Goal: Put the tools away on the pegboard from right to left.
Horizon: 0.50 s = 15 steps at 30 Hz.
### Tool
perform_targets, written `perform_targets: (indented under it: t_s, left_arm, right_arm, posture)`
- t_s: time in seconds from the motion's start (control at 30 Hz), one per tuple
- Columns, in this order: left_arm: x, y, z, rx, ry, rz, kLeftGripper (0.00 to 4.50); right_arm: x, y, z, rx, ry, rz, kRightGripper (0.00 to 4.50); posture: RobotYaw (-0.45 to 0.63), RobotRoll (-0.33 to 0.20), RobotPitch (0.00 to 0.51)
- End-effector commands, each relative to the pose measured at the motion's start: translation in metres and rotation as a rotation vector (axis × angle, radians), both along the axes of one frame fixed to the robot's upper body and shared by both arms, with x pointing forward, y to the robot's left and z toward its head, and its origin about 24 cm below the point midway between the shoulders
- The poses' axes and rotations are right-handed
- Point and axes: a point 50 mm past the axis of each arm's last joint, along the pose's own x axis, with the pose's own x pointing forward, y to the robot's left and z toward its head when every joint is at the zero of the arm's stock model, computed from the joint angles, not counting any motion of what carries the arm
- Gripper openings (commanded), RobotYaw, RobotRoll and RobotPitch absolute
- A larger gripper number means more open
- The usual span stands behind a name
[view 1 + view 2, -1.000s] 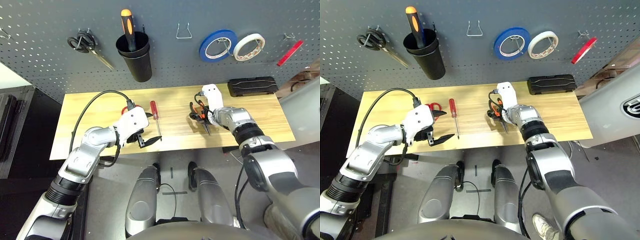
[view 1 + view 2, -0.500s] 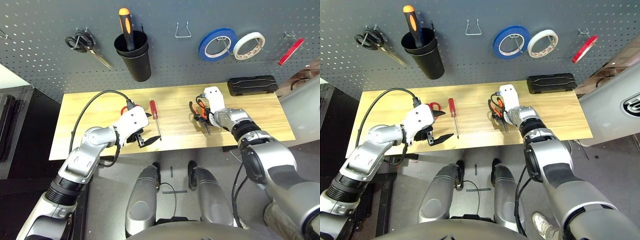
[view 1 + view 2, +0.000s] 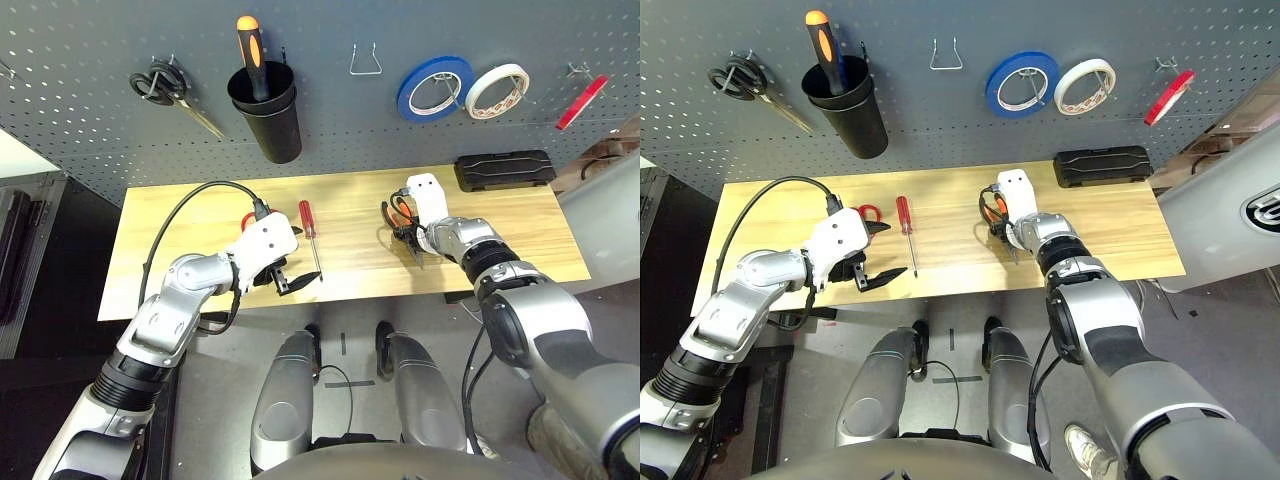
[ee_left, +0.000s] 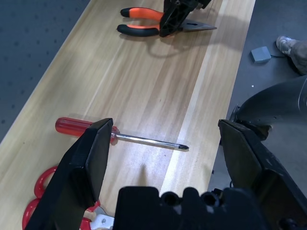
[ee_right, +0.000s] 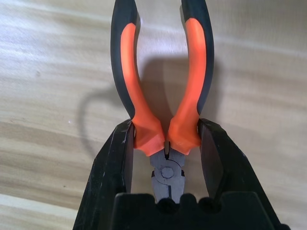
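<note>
The pliers (image 5: 163, 96) lie flat on the wooden table (image 3: 520, 225), right of centre, long axis running along the right gripper (image 5: 165, 143)'s own line, handles pointing away from it, nose toward the wrist. The black fingers bracket the orange handle roots just above the pivot, both apparently touching; whether the grip is firm cannot be confirmed. The left gripper (image 4: 165, 153) hangs wide open, empty, above the screwdriver (image 4: 120, 136), well apart from the pliers.

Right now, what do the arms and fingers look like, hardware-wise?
Both forearms are silver metal with black ribbed collars near the elbows. Each wrist carries a white housing. The left gripper and right gripper each have two flat black fingers. A black cable loops from the left forearm to its white housing.
</note>
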Motion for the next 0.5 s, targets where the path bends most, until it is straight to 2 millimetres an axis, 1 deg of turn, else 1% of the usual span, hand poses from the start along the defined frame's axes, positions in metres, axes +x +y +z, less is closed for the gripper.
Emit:
perform_targets:
  t_s: [0.03, 0.17, 0.3, 0.5]
  left_arm:
    - [-0.006, -0.005, 0.003, -0.093, -0.022, -0.039, 4.50]
    - [-0.010, -0.008, 0.013, -0.216, -0.044, -0.069, 4.50]
    - [-0.014, -0.011, 0.023, -0.330, -0.072, -0.088, 4.50]
    - [-0.016, -0.014, 0.038, -0.481, -0.143, -0.104, 4.50]
  right_arm:
    - [0.001, -0.006, 0.004, -0.001, -0.078, 0.038, 2.09]
    - [-0.004, -0.018, 0.010, 0.004, -0.165, 0.065, 2.09]
    - [-0.017, -0.033, 0.013, -0.008, -0.282, 0.088, 2.09]
    - [-0.032, -0.040, 0.019, -0.011, -0.433, 0.122, 2.09]
  posture:
    - [0.26, 0.000, 0.305]
    - [0.26, 0.000, 0.298]
    - [0.26, 0.000, 0.288]
    - [0.26, 0.000, 0.276]
